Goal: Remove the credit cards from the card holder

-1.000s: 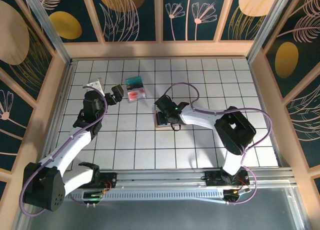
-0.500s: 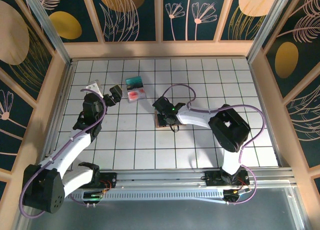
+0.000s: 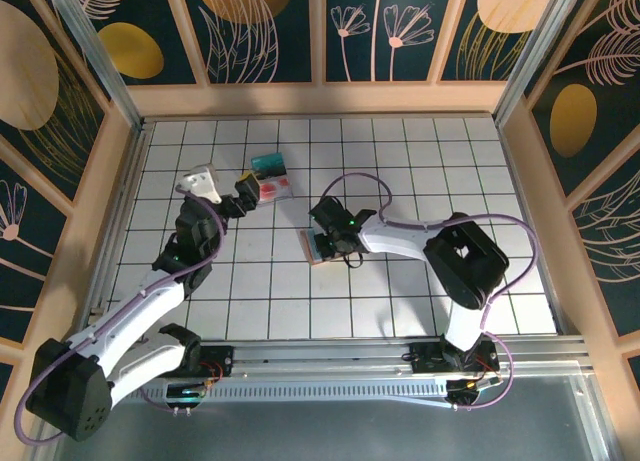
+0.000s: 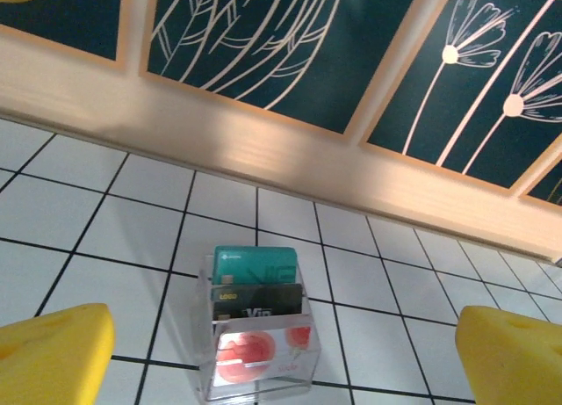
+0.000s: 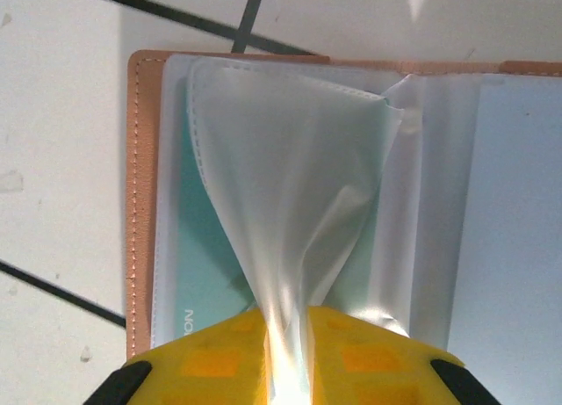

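On the overhead view my left gripper [image 3: 250, 190] sits just at the 8 o'clock side of a clear stand [image 3: 271, 178], which stands on the table [image 3: 400, 301] out toward 10 o'clock from the centre. Through the left wrist camera its yellow fingers [image 4: 53, 357] are spread as wide as they go, one at each lower corner of the view, holding nothing, with the stand ahead and between them. Three cards stand stepped in the stand: a teal card [image 4: 255, 266] at the back, a dark card [image 4: 257, 301] in the middle and a red-and-white card [image 4: 259, 359] at the front. The holder [image 3: 311, 250] lies open near the table's centre, at about 4 o'clock from the stand and well apart from it, and my right gripper [image 3: 326, 243] is down on it. In the right wrist view both of its fingers [image 5: 369, 361] are pinched together on the holder's clear sleeve [image 5: 290, 177], which is drawn into a tight fold narrowing toward the grip at 6 o'clock. Under that plastic, in the holder's 9 o'clock half, a fourth card [image 5: 198, 247], pale teal, lies flat in its pocket beside the tan stitched edge. The 3 o'clock half shows plain greyish-blue pockets, and I cannot tell whether anything is in them.
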